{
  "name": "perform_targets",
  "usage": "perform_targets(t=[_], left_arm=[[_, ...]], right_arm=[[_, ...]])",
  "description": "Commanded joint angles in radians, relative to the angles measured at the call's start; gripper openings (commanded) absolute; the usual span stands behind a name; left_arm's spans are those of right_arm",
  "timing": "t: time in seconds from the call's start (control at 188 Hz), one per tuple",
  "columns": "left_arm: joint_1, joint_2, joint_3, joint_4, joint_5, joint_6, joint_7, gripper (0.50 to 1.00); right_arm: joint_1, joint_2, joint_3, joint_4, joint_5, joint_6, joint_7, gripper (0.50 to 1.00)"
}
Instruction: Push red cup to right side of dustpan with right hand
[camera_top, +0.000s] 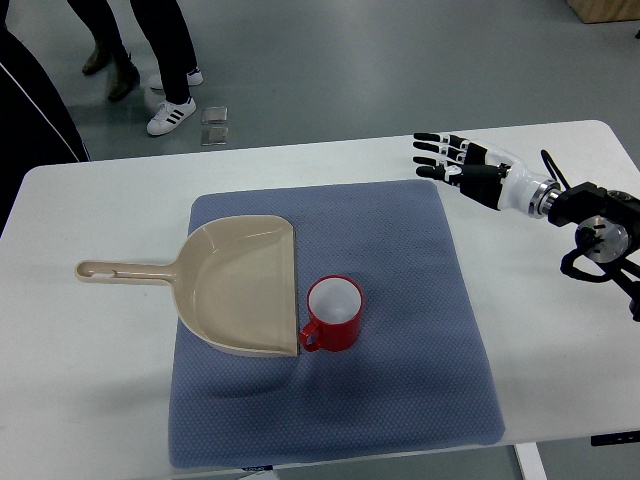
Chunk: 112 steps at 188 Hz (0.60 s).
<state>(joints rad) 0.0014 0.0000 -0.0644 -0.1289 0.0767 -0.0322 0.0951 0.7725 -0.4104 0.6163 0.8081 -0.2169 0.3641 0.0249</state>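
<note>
A red cup (333, 313) with a white inside stands upright on the blue mat (400, 380), its handle pointing left. It touches the straight right edge of the beige dustpan (243, 285), whose handle points left. My right hand (452, 160) comes in from the right edge and hovers over the mat's far right corner, well above and to the right of the cup. Its fingers are spread and hold nothing. The left arm is out of view.
The mat lies on a white table (90, 400). Two people's legs and shoes (172, 115) stand on the grey floor beyond the table's far edge. A dark sleeve (30, 100) shows at the far left.
</note>
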Motion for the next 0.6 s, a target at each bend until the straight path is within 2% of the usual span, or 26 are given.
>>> perform_targets(t=[0.0, 0.059, 0.133, 0.282, 0.394, 0.495, 0.591], left_arm=[[0.0, 0.0, 0.0, 0.0, 0.0, 0.0, 0.0, 1.0], [0.0, 0.0, 0.0, 0.0, 0.0, 0.0, 0.0, 1.0], [0.0, 0.0, 0.0, 0.0, 0.0, 0.0, 0.0, 1.0], [0.0, 0.0, 0.0, 0.0, 0.0, 0.0, 0.0, 1.0], [0.0, 0.0, 0.0, 0.0, 0.0, 0.0, 0.0, 1.0], [0.0, 0.0, 0.0, 0.0, 0.0, 0.0, 0.0, 1.0], [0.0, 0.0, 0.0, 0.0, 0.0, 0.0, 0.0, 1.0]], right_arm=[[0.028, 0.002, 0.002, -0.001, 0.119, -0.051, -0.114, 0.934], [0.039, 0.004, -0.001, -0.001, 0.198, -0.083, -0.157, 0.934], [0.039, 0.016, 0.0, -0.001, 0.28, -0.122, -0.181, 0.934], [0.034, 0.022, 0.002, 0.0, 0.318, -0.137, -0.165, 0.934], [0.03, 0.021, -0.003, 0.0, 0.317, -0.123, -0.128, 0.934], [0.028, 0.022, -0.004, 0.002, 0.317, -0.117, -0.126, 0.934], [0.018, 0.019, 0.0, 0.002, 0.317, -0.082, -0.126, 0.934]])
